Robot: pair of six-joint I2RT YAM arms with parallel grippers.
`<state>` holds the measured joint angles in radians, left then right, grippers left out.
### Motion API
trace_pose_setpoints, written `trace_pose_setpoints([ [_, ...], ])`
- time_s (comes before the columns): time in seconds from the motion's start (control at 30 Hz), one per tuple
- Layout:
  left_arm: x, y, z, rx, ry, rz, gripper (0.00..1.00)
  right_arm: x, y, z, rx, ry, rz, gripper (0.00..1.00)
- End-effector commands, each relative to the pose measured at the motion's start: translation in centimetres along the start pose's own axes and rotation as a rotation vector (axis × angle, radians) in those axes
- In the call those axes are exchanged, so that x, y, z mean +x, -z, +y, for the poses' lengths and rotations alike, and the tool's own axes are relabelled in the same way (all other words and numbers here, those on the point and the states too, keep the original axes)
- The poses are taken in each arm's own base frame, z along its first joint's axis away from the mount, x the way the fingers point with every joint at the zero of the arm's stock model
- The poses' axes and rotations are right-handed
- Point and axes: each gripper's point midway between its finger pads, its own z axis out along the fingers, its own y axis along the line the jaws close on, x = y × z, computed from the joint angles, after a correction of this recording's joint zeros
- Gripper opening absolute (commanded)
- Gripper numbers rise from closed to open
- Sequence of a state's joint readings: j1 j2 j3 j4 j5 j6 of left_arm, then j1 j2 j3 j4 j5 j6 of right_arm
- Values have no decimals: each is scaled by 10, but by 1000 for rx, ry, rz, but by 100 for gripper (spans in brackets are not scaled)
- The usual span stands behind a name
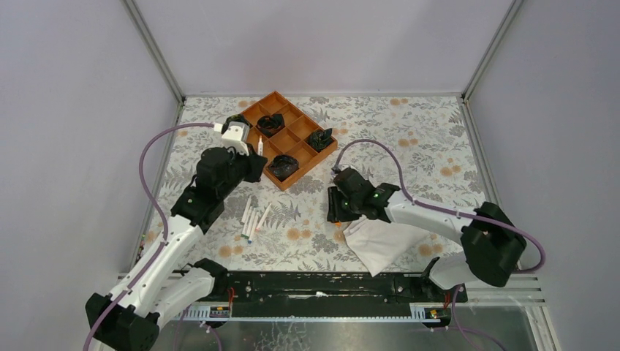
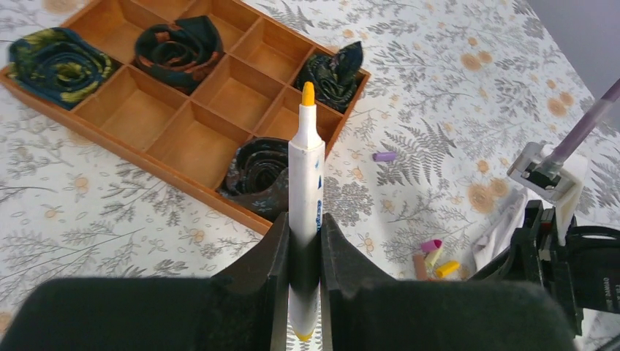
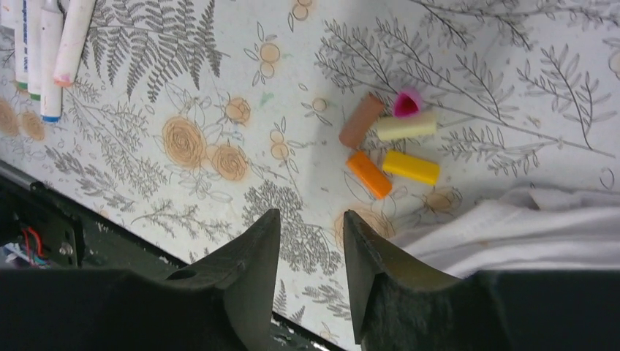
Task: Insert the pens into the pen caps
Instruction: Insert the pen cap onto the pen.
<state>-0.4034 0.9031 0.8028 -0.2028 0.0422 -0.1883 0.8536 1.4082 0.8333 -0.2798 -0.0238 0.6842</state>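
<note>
My left gripper (image 2: 305, 241) clamps a pen (image 2: 305, 168) tip-out beside the tray (image 1: 311, 169) for capping, while my right gripper (image 3: 311, 227), part-open and apparently empty, hovers over the caps (image 3: 387, 146) on the surface nearer me than the tray.

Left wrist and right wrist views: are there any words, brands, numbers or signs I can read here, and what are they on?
No text reads clearly in any view.
Blue print on the barrel of the pen clamped in the left gripper: too blurred to read.
Small white lettering on the right arm's black housing: too blurred to read.
Blue print along a barrel among the pens on the table: too small to read.
</note>
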Motion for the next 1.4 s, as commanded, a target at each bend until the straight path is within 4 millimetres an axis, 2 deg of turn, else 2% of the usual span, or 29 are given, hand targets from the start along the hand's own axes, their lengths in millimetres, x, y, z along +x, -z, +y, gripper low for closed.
trace_pose_setpoints([
  [0.0, -3, 8, 19, -97, -31, -31, 0, -28, -8, 15, 49, 38, -83, 44],
  [0.3, -10, 11, 18, -103, -5, -45, 0, -32, -29, -10, 238, 15, -100, 44],
  [0.6, -6, 8, 11, -68, 57, -46, 0, -38, -41, -4, 230, 36, -100, 37],
  [0.63, -5, 8, 13, -79, 58, -44, 0, -35, -47, -7, 242, 41, -86, 36],
  [1.03, -2, 5, 12, -75, 62, -31, 0, -30, -63, -15, 288, 53, -57, 27],
  [1.37, -3, 6, 12, -77, 63, -35, 0, -21, -71, -23, 332, 74, -23, 24],
])
